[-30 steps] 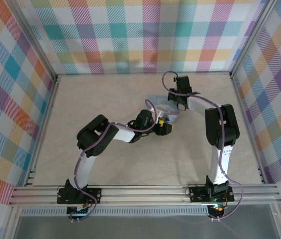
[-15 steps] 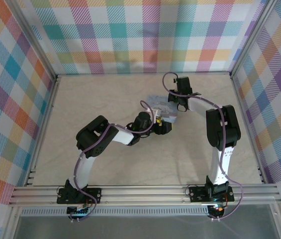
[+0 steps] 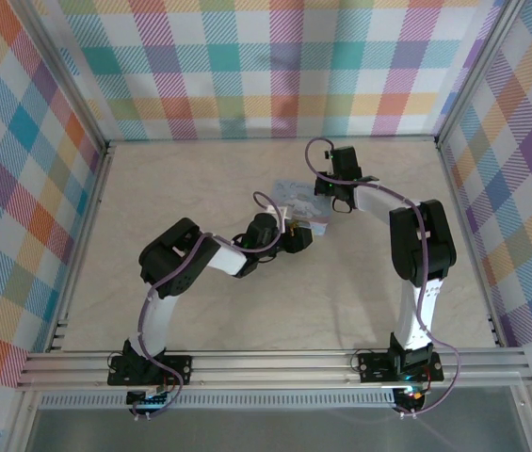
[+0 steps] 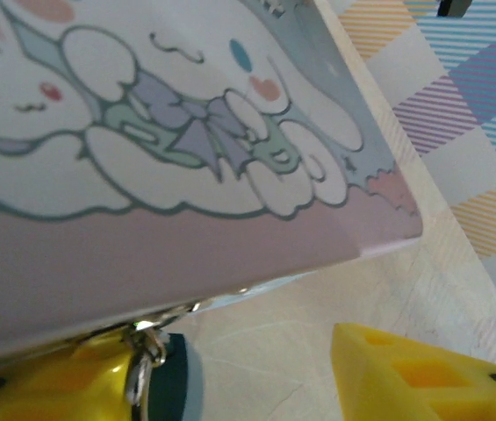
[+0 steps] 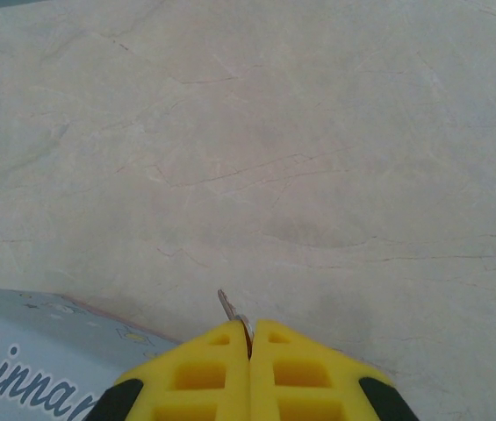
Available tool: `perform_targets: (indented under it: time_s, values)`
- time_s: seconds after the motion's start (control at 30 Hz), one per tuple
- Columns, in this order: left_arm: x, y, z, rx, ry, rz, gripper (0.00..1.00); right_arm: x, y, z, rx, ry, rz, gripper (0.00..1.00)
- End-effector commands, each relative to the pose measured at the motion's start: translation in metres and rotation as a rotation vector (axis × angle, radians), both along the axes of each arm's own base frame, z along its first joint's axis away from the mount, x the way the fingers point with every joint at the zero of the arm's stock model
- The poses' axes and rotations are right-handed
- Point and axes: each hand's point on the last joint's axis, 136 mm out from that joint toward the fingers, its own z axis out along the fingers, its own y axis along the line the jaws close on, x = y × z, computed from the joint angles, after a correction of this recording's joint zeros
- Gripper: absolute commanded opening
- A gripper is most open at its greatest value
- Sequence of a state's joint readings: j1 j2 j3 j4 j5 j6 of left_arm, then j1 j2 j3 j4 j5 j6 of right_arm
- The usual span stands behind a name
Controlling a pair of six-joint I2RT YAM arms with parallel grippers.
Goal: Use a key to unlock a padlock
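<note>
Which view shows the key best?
Right wrist: the key pokes out as a thin sliver from the shut right gripper. Top external: too small to tell. Left wrist faces the tin and padlock instead.

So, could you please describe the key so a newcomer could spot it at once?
Find the pale blue cartoon tin in the middle of the table; the right pincer hangs just beside it. The key is the thin grey metal sliver poking out between that pincer's shut yellow fingertips, far slimmer than they are.
</note>
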State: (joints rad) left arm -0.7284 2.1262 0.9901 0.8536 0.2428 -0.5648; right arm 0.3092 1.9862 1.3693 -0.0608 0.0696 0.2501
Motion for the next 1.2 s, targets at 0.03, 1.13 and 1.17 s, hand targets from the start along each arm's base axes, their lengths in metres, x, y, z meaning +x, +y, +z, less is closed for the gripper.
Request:
perform_targets:
  time_s: [0.03,1.13,1.17]
  values:
    - [0.0,0.007,-0.027,0.045,0.083,0.003,0.44,-0.025,0.007,-0.01,0.005,0.086,0.036,0.0]
    - [-0.025,0.042,0.038,0.158,0.446,-0.141,0.0,-0.069,0.007,0.091,0.213,-0.046,0.093,0.0]
    - [-0.023,0.04,0.043,0.138,0.454,-0.135,0.0,-0.079,0.008,0.095,0.242,-0.045,0.103,0.0]
